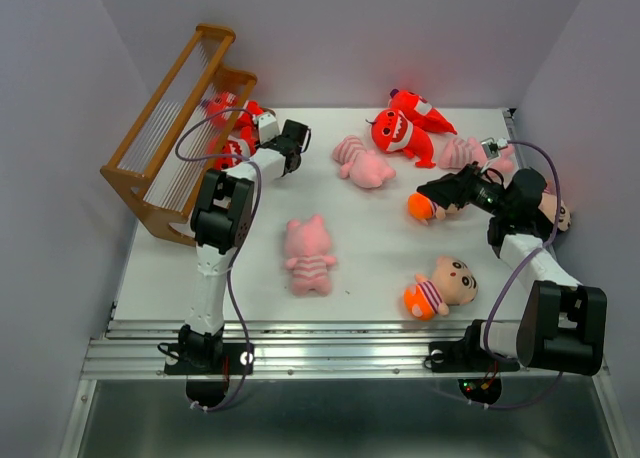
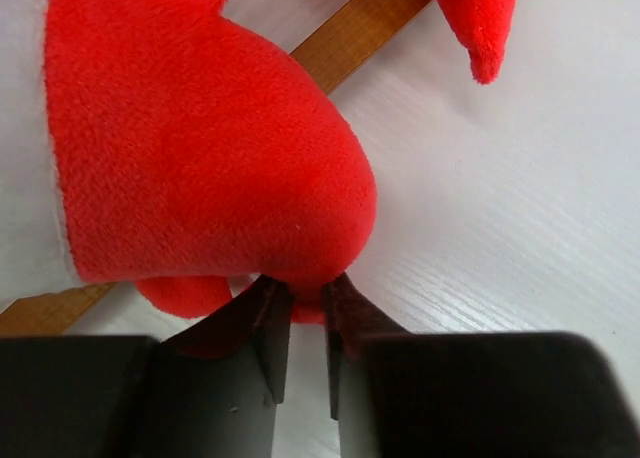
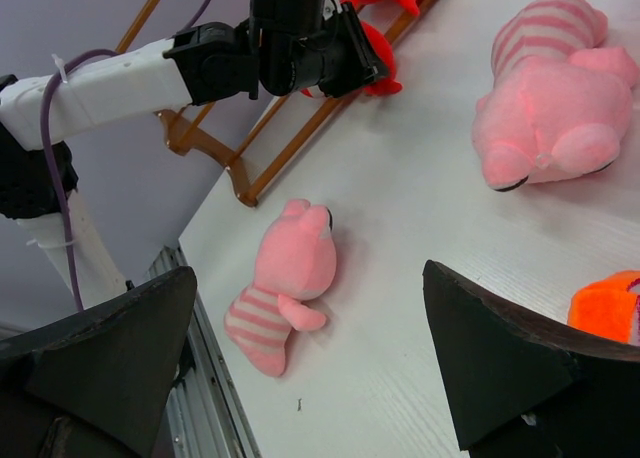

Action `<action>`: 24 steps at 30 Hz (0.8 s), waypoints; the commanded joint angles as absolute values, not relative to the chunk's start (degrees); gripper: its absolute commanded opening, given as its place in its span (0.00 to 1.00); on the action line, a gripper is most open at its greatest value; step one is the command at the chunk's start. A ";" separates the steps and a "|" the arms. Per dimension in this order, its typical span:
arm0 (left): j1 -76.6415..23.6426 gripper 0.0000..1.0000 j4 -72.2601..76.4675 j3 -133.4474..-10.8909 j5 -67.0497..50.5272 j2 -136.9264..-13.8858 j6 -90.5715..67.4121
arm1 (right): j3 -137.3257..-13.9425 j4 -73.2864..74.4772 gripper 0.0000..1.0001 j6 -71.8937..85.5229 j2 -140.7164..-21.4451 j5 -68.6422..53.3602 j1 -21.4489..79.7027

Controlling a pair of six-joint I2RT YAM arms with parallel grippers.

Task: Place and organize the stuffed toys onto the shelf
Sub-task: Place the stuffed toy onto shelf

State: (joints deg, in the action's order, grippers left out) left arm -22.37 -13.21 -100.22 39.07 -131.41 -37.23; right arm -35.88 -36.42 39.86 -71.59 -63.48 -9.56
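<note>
My left gripper (image 2: 308, 290) is shut on a fold of a red monster (image 2: 200, 138), which lies at the foot of the shelf (image 1: 165, 133); a shelf bar (image 2: 350, 33) runs behind it. A second red monster (image 1: 235, 110) rests on the shelf's low step. Two more (image 1: 400, 133) lie at the back right. Pink pigs lie at centre (image 1: 310, 256), back centre (image 1: 362, 161) and back right (image 1: 475, 155). My right gripper (image 1: 440, 193) hovers open over a boy doll's orange bottom (image 1: 420, 208). Other boy dolls lie at the front right (image 1: 440, 286) and far right (image 1: 557, 213).
The shelf stands along the table's left edge against the grey wall. Grey walls close in the back and right sides. An aluminium rail (image 1: 340, 343) runs along the near edge between the two arm bases.
</note>
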 commanded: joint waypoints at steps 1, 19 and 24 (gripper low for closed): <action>-21.80 0.20 -13.28 -101.87 40.34 -130.61 -35.25 | -36.83 -38.15 1.00 38.85 -70.58 -64.25 -10.11; -21.53 0.00 -12.04 -96.86 37.18 -122.88 -19.08 | -36.74 -38.23 1.00 38.94 -70.49 -64.34 -10.11; -21.36 0.00 -13.53 -97.91 36.04 -122.26 -16.26 | -36.83 -38.23 1.00 38.94 -70.40 -64.34 -10.11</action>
